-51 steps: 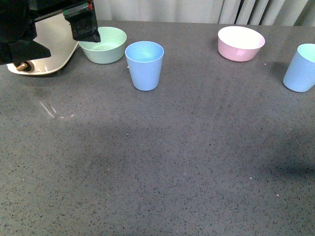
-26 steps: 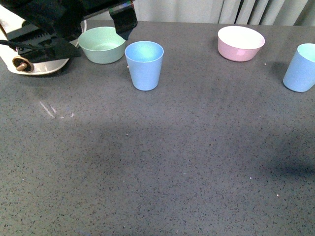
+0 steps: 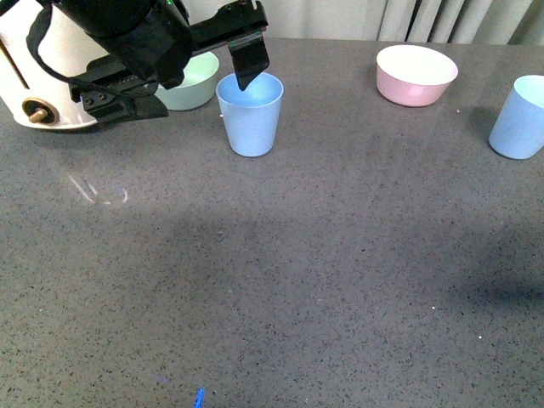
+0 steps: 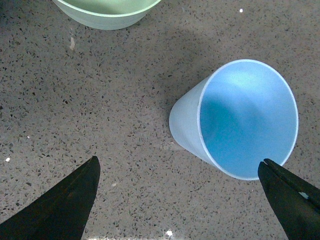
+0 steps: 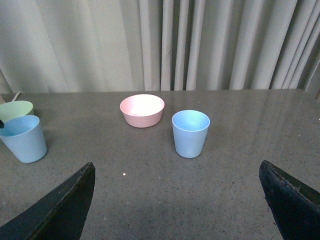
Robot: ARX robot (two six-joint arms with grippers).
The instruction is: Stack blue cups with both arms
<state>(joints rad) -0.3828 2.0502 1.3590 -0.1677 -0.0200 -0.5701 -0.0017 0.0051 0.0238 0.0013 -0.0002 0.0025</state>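
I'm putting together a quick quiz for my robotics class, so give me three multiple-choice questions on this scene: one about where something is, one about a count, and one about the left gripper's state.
1. The left gripper hovers by: A. a plate; B. the cup beside the green bowl; C. a spoon.
2. Blue cups in view: A. one; B. two; C. three.
3. The left gripper is: A. shut on the cup; B. shut, empty; C. open.

Answers:
1 B, it overlaps that cup's rim in the front view.
2 B, a second cup stands at the far right.
3 C, the left wrist view shows its fingers wide apart.
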